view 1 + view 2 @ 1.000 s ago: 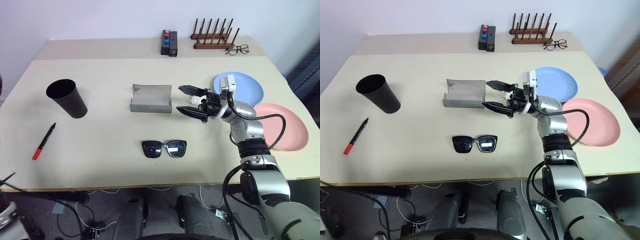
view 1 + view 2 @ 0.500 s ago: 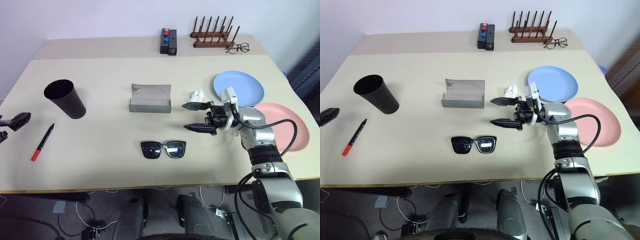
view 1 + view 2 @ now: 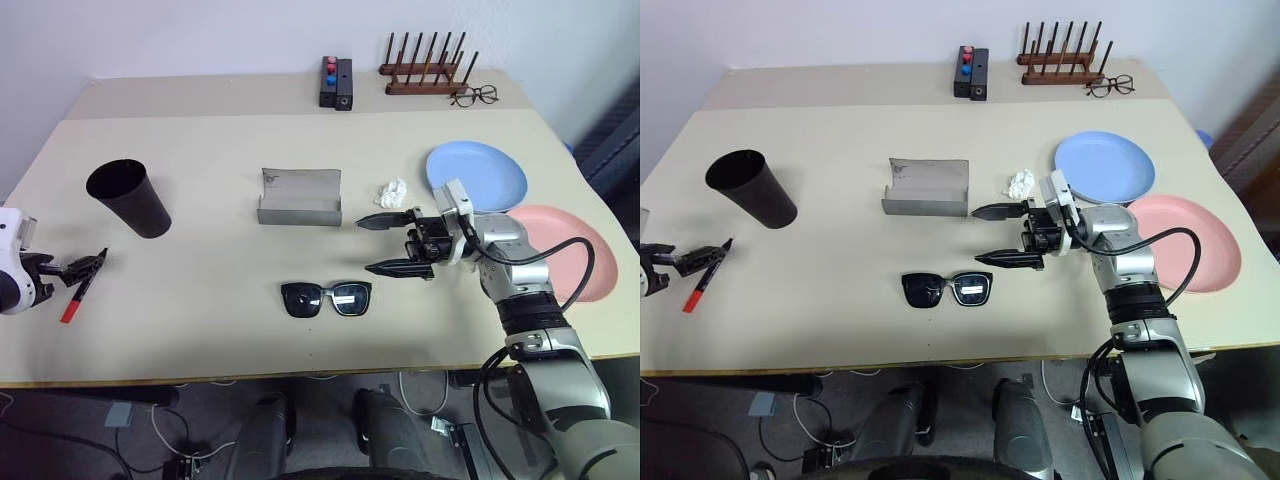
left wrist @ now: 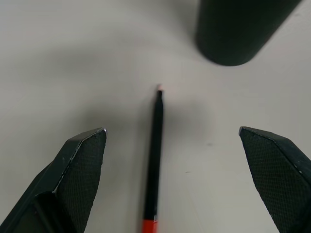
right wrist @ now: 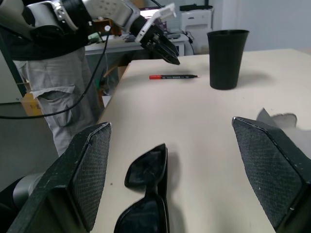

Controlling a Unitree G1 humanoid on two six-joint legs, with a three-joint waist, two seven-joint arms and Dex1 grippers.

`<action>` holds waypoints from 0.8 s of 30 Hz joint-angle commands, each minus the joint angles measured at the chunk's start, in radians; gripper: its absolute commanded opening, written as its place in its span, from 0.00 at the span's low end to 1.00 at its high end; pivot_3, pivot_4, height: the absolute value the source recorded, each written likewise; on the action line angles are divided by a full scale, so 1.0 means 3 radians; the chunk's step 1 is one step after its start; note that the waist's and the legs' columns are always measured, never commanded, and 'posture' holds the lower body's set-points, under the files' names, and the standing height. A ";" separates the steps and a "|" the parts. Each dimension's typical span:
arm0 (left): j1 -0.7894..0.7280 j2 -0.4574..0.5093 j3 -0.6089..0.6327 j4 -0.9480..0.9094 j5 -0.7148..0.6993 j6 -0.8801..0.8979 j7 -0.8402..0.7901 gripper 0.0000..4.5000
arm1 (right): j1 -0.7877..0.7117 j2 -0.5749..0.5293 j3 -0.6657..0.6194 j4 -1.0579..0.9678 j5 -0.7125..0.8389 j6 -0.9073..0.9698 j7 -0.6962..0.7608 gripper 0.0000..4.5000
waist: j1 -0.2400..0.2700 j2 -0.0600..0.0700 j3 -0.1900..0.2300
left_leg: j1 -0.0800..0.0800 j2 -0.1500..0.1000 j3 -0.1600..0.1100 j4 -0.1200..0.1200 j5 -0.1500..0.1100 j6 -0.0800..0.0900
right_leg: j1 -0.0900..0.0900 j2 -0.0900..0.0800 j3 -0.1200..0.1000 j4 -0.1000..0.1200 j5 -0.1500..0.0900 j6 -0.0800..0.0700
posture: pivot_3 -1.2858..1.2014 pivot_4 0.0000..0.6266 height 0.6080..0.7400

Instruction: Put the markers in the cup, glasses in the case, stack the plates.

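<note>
Black-fingered left gripper (image 3: 88,264) had dropped in over the marker (image 3: 80,290) by the table's (image 3: 200,330) left edge.
Its jaws stood wide apart, straddling the marker, which lay untouched near the upright cup (image 3: 128,197). The right gripper (image 3: 392,243) had drawn back from the open case (image 3: 299,197), also gaping and empty, level above the sunglasses (image 3: 326,298); both plates (image 3: 478,172) sat unstacked near the right edge.

black block (image 3: 338,84), wooden peg rack (image 3: 425,72), clear eyeglasses (image 3: 474,97), crumpled white wad (image 3: 391,192)
</note>
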 commanded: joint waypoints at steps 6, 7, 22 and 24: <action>-0.0267 0.0106 -0.0432 0.0194 0.0261 0.0157 -0.0095 0.99 | -0.0058 0.0050 -0.0065 -0.0094 0.0063 -0.0011 -0.0036 0.90 | 0.0007 0.0000 0.0000 | 0.0000 -0.0001 0.0000 0.0001 0.0000 0.0000 | 0.0000 0.0000 0.0000 0.0001 0.0001 0.0001 | 0.52 0.24 1.00; -0.0290 0.0108 -0.0474 0.0214 0.0280 0.0168 -0.0111 0.99 | -0.0056 0.0050 -0.0068 -0.0098 0.0064 -0.0012 -0.0039 0.90 | 0.0006 0.0000 0.0000 | 0.0000 -0.0001 0.0000 0.0002 0.0000 0.0000 | 0.0000 0.0000 0.0000 0.0002 0.0001 0.0001 | 0.52 0.24 1.00; -0.0534 0.0049 -0.0649 0.0369 0.0386 0.0530 -0.0101 0.02 | 0.0067 -0.0011 -0.0112 -0.0199 0.0087 0.0008 -0.0103 0.90 | -0.0008 -0.0002 0.0000 | 0.0000 -0.0001 0.0002 0.0004 0.0001 0.0002 | 0.0000 0.0002 0.0000 0.0007 0.0007 0.0012 | 0.52 0.24 1.00; -0.0485 0.0046 -0.0605 0.0300 0.0375 0.0516 -0.0107 0.02 | 0.0058 -0.0008 -0.0106 -0.0178 0.0081 -0.0003 -0.0108 0.90 | -0.0011 -0.0002 0.0000 | 0.0000 -0.0001 0.0002 0.0004 0.0001 0.0002 | 0.0000 0.0002 0.0000 0.0007 0.0007 0.0012 | 0.52 0.24 1.00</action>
